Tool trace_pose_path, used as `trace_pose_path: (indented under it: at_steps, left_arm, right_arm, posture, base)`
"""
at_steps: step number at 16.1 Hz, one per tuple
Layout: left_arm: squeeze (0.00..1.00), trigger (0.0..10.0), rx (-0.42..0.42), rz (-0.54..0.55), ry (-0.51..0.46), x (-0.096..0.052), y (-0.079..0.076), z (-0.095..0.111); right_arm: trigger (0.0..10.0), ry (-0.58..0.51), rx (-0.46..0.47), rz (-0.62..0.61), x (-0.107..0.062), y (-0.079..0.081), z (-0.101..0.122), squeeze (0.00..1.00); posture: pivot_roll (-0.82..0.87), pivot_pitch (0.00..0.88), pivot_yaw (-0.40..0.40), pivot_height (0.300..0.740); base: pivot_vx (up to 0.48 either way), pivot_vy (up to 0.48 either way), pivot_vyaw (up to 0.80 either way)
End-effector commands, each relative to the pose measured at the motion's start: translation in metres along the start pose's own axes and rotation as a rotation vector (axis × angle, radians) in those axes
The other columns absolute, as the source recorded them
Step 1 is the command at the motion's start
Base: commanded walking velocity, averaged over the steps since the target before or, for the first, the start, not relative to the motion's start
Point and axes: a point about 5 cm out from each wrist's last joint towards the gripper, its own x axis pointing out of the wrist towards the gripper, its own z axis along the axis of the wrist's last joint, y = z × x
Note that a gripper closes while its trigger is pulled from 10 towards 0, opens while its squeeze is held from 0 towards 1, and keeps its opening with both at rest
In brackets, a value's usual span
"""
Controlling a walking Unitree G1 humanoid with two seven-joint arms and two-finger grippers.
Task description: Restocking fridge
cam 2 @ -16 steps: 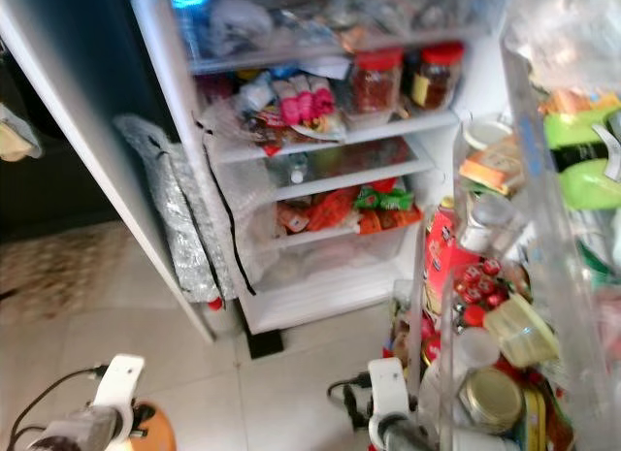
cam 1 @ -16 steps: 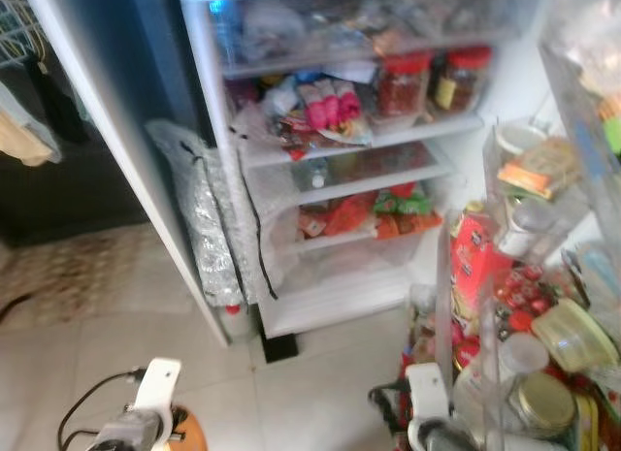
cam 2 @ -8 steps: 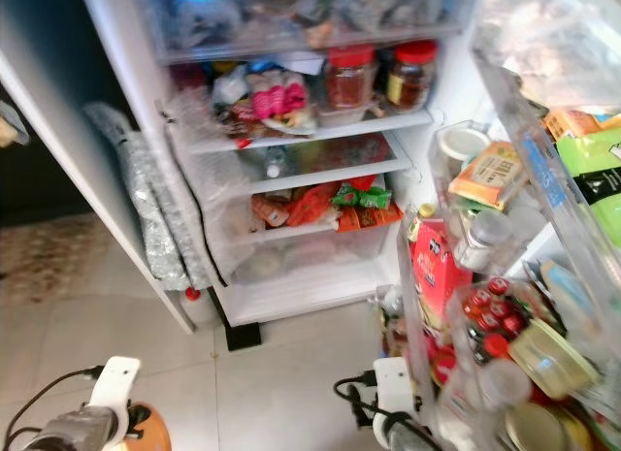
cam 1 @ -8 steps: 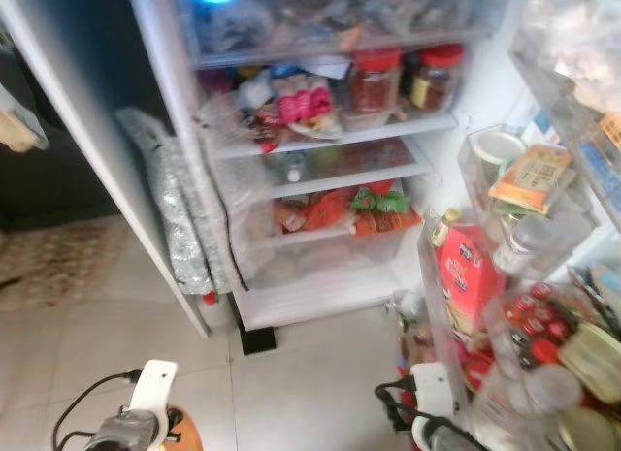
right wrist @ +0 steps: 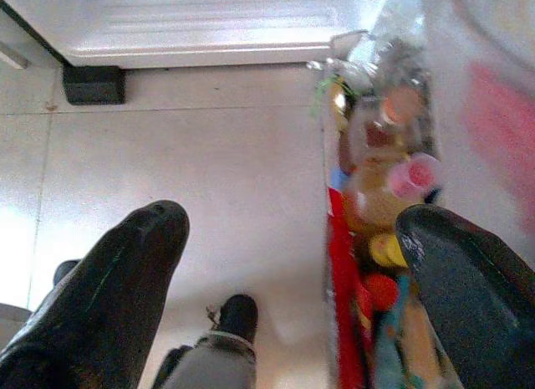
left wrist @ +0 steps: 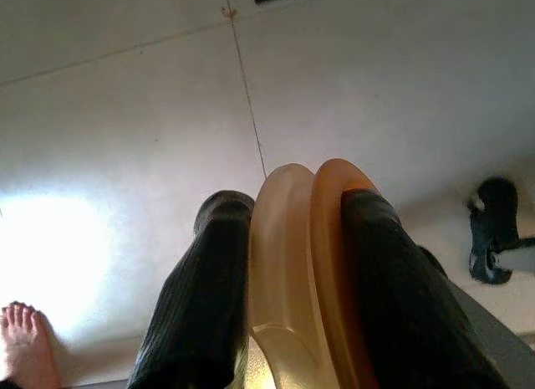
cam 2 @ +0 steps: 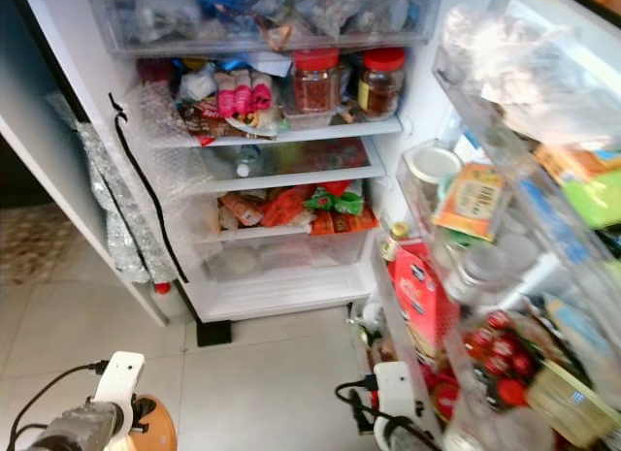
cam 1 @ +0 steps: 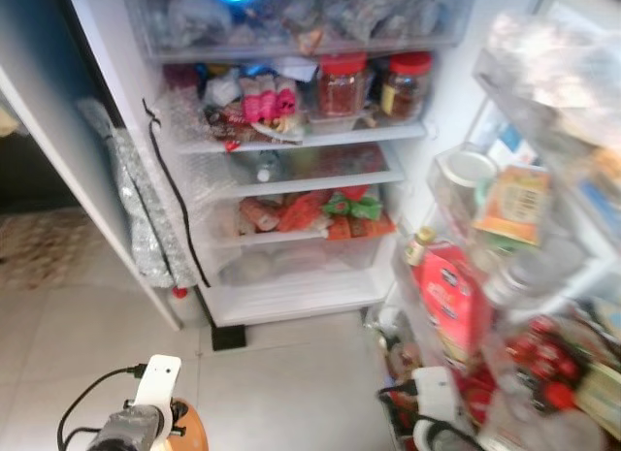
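Gripping what looks like an orange lid (left wrist: 313,272), left tool (left wrist: 288,238) low; right tool (right wrist: 292,238) spread wide, empty.

- The left arm (cam 1: 126,430) ends in a grey metal wrist topped by a white, rounded plastic block.
- A thin black cable (cam 1: 87,407) loops out from that wrist.
- The right arm (cam 2: 393,412) carries a similar white block, with a bundle of black cable (cam 2: 351,391) beside it.
- The left tool (left wrist: 288,263) has two long black fingers (left wrist: 196,305) with a fine ribbed texture.
- The right tool (right wrist: 292,255) has two smooth, dark, rounded fingers (right wrist: 117,280); one seems to carry a faint greenish line, though blur makes this uncertain.
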Motion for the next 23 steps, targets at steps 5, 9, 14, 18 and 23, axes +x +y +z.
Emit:
trace_pose_path:
  at_steps: [5, 9, 14, 18, 23]
  left_arm:
    - [0.00, 10.0, -0.032, 0.030, -0.141, -0.002, 0.001, 0.004]
    - [0.00, 10.0, -0.090, 0.059, -0.302, -0.005, 0.001, 0.014]
    - [0.00, 10.0, -0.168, 0.017, -0.419, -0.009, -0.005, 0.017]
    - [0.00, 10.0, -0.307, -0.084, -0.450, -0.009, -0.012, 0.015]
    - [0.00, 10.0, -0.460, -0.256, -0.854, -0.039, -0.024, 0.111]
  right_arm:
    - [10.0, 0.028, 0.002, 0.001, 0.000, 0.001, -0.004, 0.00]
    - [10.0, 0.079, -0.002, -0.001, -0.002, 0.002, -0.013, 0.00]
    - [10.0, 0.147, 0.022, -0.031, -0.008, -0.003, -0.030, 0.00]
    - [10.0, 0.191, 0.039, -0.041, -0.013, -0.002, -0.043, 0.00]
    - [10.0, 0.257, 0.025, -0.052, -0.020, -0.006, -0.059, 0.00]
  posture:
    - [-0.08, 0.086, -0.030, 0.740]
    - [-0.07, 0.087, -0.036, 0.740]
    - [-0.11, 0.103, -0.023, 0.740]
    - [-0.12, 0.108, -0.023, 0.740]
    - [-0.10, 0.090, -0.038, 0.740]
  base:
    - [0.000, 0.000, 0.00]
    - [0.000, 0.000, 0.00]
    - [0.000, 0.000, 0.00]
    - [0.000, 0.000, 0.00]
    - [0.000, 0.000, 0.00]
